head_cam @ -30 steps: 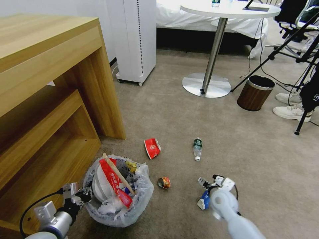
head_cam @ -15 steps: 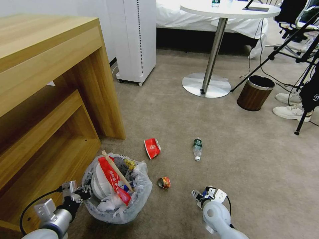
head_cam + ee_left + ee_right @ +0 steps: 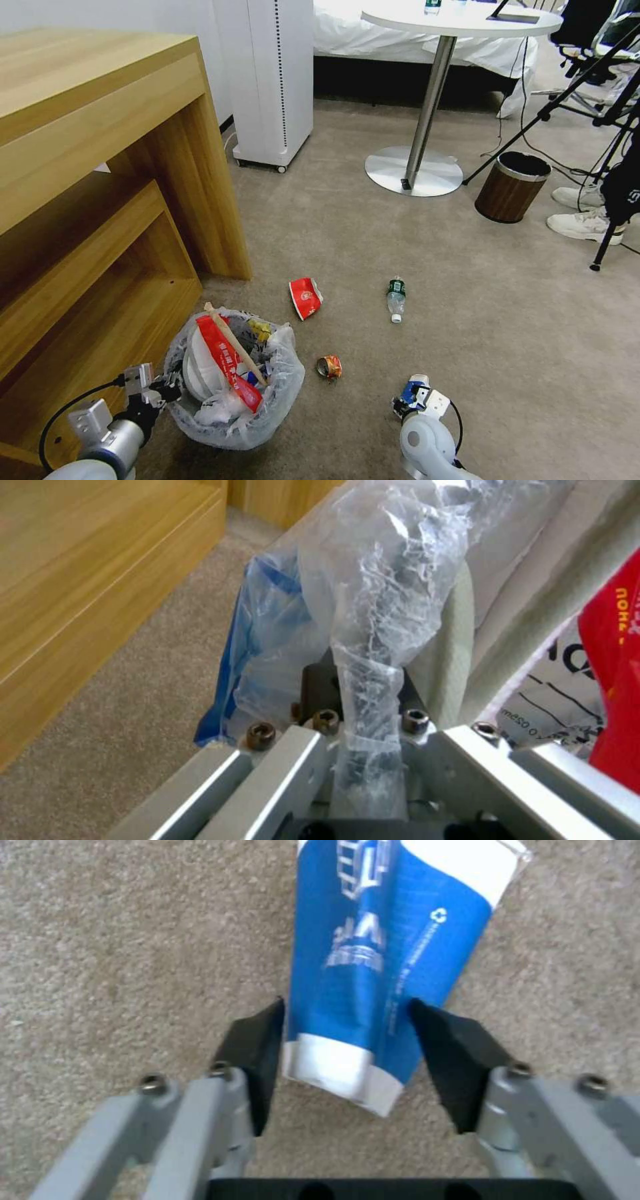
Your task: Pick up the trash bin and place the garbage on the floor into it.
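The trash bin [image 3: 230,400], lined with a crinkly plastic bag, stands on the carpet by the desk. It holds white slippers [image 3: 197,368], a red wrapper [image 3: 230,365] and a wooden stick [image 3: 235,345]. My left gripper [image 3: 167,390] is shut on its bag-covered rim [image 3: 373,645]. My right gripper [image 3: 413,398] is low over the blue-white carton [image 3: 380,955] lying on the floor, open, with one pad [image 3: 257,1050] close against each side. A red-white paper cup [image 3: 305,297], a clear green-labelled bottle [image 3: 396,298] and a small crushed orange can [image 3: 329,366] lie farther out.
A wooden desk [image 3: 100,167] with an open shelf fills the left side. A white appliance [image 3: 273,80], a round table's base [image 3: 413,171] and a brown wood-grain bin [image 3: 512,187] stand farther off. Tripod legs [image 3: 603,247] and a person's shoes [image 3: 587,225] are at the right.
My right arm drew back and lowered, bringing its gripper down around the carton. The bin in the left gripper stayed nearly in place.
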